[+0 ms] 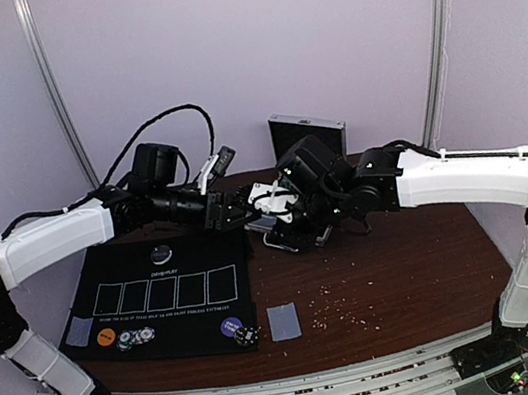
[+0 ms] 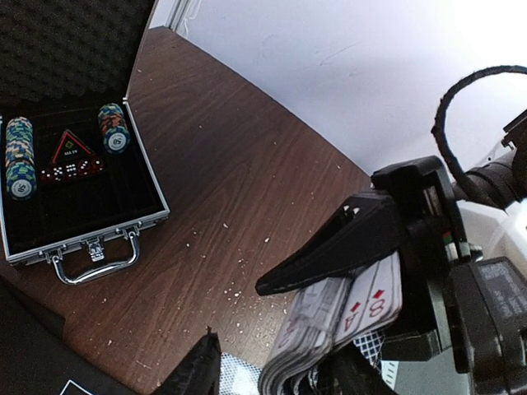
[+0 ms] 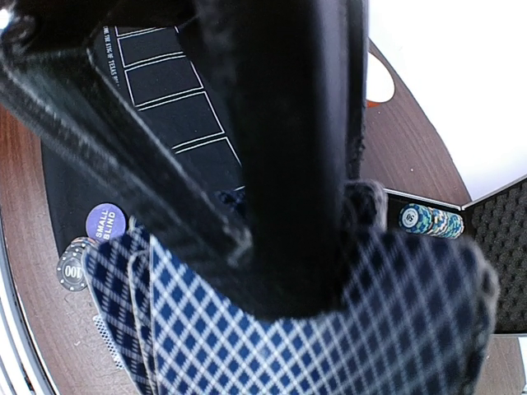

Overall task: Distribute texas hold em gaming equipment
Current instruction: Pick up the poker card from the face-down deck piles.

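Observation:
My right gripper [image 1: 274, 211] is shut on a deck of blue-checked playing cards [image 3: 329, 346], held above the brown table. In the left wrist view its black finger [image 2: 346, 243] clamps the deck [image 2: 329, 321], with a red ace and an eight showing. My left gripper [image 1: 238, 209] is open right at the deck; its fingers [image 2: 200, 370] straddle the deck's lower edge, and a checked card corner [image 2: 239, 377] lies between them. On the black mat [image 1: 161, 306] sit an orange disc [image 1: 106, 336], striped chips [image 1: 135, 337], a purple small-blind disc [image 3: 105, 222] and a black disc [image 1: 160, 254].
An open metal case [image 2: 82, 214] holds chip stacks [image 2: 20, 156] and red dice [image 2: 74, 169]; its lid [image 1: 306, 135] stands at the back. Single face-down cards lie on the mat's left corner [image 1: 80, 331] and on the table [image 1: 283, 321]. Crumbs dot the table.

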Robot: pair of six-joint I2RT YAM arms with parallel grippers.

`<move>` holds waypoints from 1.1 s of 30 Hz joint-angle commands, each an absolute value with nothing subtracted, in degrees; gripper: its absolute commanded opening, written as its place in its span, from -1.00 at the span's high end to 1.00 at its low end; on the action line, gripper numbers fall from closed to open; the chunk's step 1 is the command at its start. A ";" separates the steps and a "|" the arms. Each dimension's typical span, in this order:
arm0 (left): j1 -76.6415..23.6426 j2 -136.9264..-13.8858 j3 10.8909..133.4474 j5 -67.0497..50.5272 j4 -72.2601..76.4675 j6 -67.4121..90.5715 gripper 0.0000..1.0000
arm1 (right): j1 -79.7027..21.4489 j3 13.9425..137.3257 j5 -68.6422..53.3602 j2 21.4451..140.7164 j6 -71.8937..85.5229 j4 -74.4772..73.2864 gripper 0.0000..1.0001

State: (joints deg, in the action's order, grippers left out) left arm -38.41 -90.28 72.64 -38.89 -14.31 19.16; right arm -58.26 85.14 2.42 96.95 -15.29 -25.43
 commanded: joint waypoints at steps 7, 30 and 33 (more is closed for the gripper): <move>-36.83 -87.99 73.39 -32.53 -19.99 16.16 0.25 | -58.62 85.87 2.98 96.86 -16.17 -24.22 0.18; -38.30 -87.97 76.29 -40.27 -16.70 14.37 0.61 | -58.59 86.04 2.90 97.22 -16.35 -24.30 0.18; -38.24 -87.67 76.61 -40.35 -18.00 13.81 0.82 | -58.56 85.98 2.92 97.12 -16.35 -24.26 0.18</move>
State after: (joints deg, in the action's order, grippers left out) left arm -38.04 -88.40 74.74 -38.98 -19.03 15.00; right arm -58.26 85.14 2.72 97.41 -16.12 -25.52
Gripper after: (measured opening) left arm 0.135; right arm 0.411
